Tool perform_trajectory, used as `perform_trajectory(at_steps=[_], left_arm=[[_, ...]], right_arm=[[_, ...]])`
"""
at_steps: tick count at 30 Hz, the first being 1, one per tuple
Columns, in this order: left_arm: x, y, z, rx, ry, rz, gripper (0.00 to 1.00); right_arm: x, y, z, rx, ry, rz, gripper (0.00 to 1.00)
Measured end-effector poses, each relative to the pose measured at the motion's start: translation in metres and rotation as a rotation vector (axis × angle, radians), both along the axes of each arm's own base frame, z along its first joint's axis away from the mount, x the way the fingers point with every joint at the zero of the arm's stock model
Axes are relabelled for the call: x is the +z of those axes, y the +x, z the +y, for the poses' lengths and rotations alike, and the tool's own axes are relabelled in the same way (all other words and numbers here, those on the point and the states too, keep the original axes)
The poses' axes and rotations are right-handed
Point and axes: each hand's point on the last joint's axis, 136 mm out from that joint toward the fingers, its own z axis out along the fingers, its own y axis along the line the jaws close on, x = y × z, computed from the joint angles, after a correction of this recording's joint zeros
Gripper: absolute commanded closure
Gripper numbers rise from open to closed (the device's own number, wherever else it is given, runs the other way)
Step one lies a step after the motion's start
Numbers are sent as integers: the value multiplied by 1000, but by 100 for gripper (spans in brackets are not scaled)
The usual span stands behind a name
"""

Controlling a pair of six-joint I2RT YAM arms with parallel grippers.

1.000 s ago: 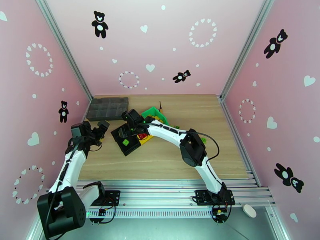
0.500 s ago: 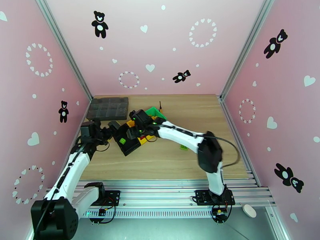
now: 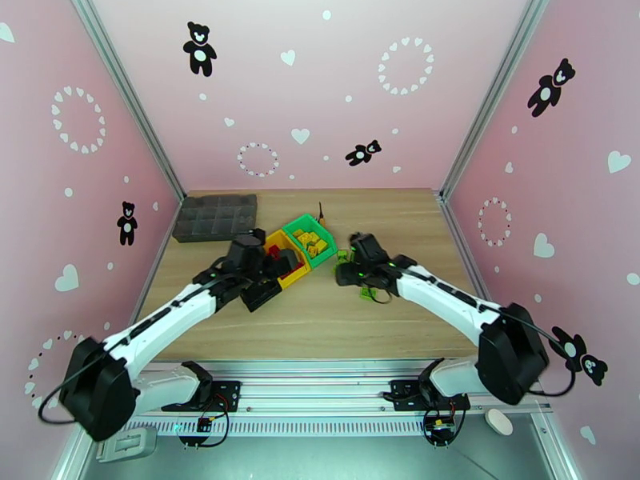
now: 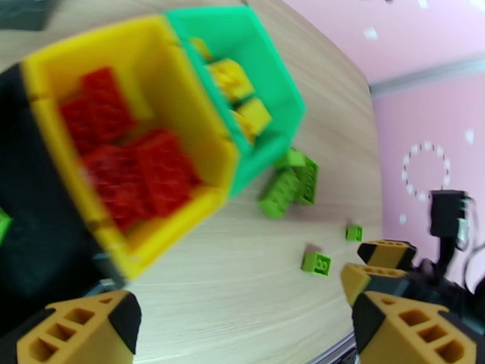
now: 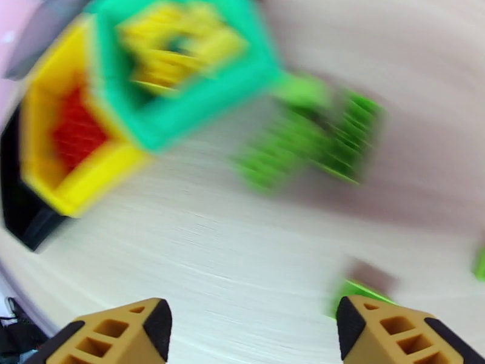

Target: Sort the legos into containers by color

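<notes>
Pink walls (image 3: 320,74) with bears and hearts enclose the wooden table (image 3: 320,330). At its back left lies a grey tray (image 3: 216,216). Mid-table, the containers (image 3: 294,275) sit in a diagonal row. The left claw (image 4: 242,326) hangs by the black bin (image 4: 36,238) and the right claw (image 5: 257,332) over bare wood, both spread wide, pinching nothing. Red legos (image 4: 127,159) fill the yellow bin (image 4: 173,235), and yellow legos (image 4: 236,86) the green bin (image 4: 267,153). Green legos (image 4: 288,189) lie loose just beside it.
</notes>
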Motion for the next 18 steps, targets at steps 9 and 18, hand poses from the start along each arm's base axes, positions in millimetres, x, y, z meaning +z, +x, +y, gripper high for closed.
perform_trajectory(at_steps=[9, 18], left_arm=[[-13, 2, -54, -92, 27, 9, 2], [-16, 3, -57, -87, 21, 13, 2]], right_arm=[[-47, 10, -27, -68, 35, 108, 16], [-60, 30, -11, -22, 55, 124, 19]])
